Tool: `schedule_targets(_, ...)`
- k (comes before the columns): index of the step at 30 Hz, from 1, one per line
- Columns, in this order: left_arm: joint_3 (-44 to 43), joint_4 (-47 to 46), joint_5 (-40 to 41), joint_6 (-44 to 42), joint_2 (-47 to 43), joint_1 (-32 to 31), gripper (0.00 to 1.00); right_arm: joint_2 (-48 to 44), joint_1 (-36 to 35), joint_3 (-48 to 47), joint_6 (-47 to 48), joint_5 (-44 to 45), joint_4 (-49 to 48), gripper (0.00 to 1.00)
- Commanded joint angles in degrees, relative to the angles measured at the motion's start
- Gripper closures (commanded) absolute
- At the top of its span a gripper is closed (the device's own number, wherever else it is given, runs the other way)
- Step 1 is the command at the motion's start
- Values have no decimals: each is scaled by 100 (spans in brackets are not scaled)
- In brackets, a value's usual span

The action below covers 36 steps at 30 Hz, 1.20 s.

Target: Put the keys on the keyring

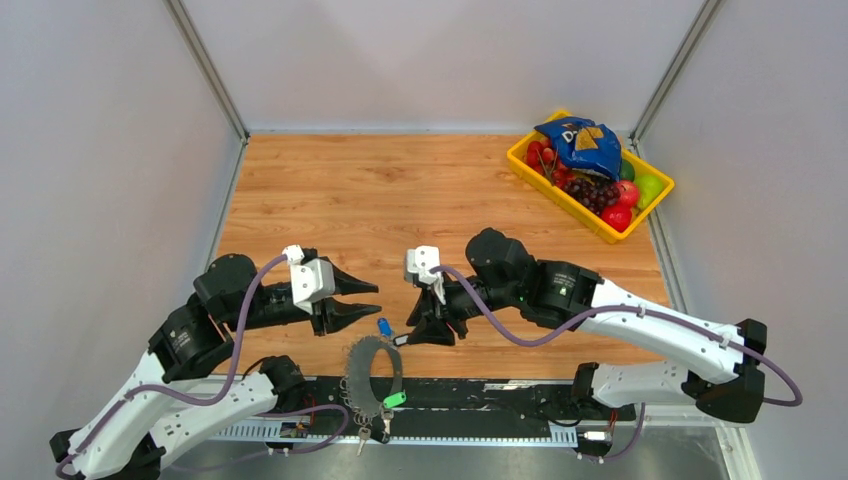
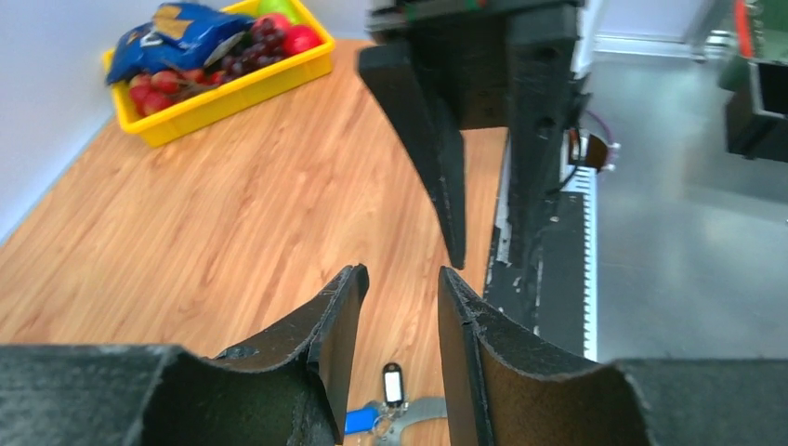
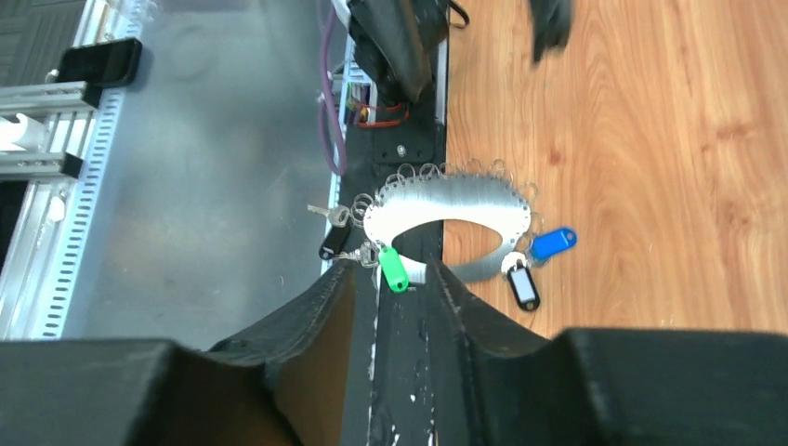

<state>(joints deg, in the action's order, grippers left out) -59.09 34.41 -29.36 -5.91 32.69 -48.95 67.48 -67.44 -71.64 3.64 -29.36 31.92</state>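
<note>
At the near edge of the table [image 1: 300,180], the keyring [image 3: 465,197] lies flat, half on the wood and half on the black rail [image 1: 480,395] that runs before the arm bases. It is a thin silver hoop fringed with small wire loops. Tagged keys [image 3: 327,216] cluster along its rim, with a green tag [image 3: 394,269], a blue tag [image 3: 551,243] and a black tag [image 3: 524,288] with a white label. Whether each is threaded on or merely lies against the rim cannot be told.

Left gripper [image 1: 376,300]: fingers spread, empty, over the wood just beyond the hoop. Right gripper [image 3: 392,268]: fingers apart, nothing between them, close by the hoop on its right (the green tag shows through the gap, beneath).

Handling, as judged: the hoop looks light, stiff and slick, and it lies too flat for an easy pinch from above, so a hold across the band at its rim seems best. The keys look tiny and light, apt to skid or swing. The plastic tag offers a broader, less slippery hold than the blade.
</note>
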Motion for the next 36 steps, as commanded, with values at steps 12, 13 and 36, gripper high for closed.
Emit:
schedule_targets(12,687,-296,3554,934,-174,-7,45,278,-245,2353,-1314,1259,-2582,48)
schedule_targets(13,727,-308,3689,980,-183,-8,44,479,-309,2398,-1343,1348,-2765,51)
schedule_targets(36,1812,-908,5852,1311,-1022,-8,31,3842,-780,1676,-1378,2203,-4458,100)
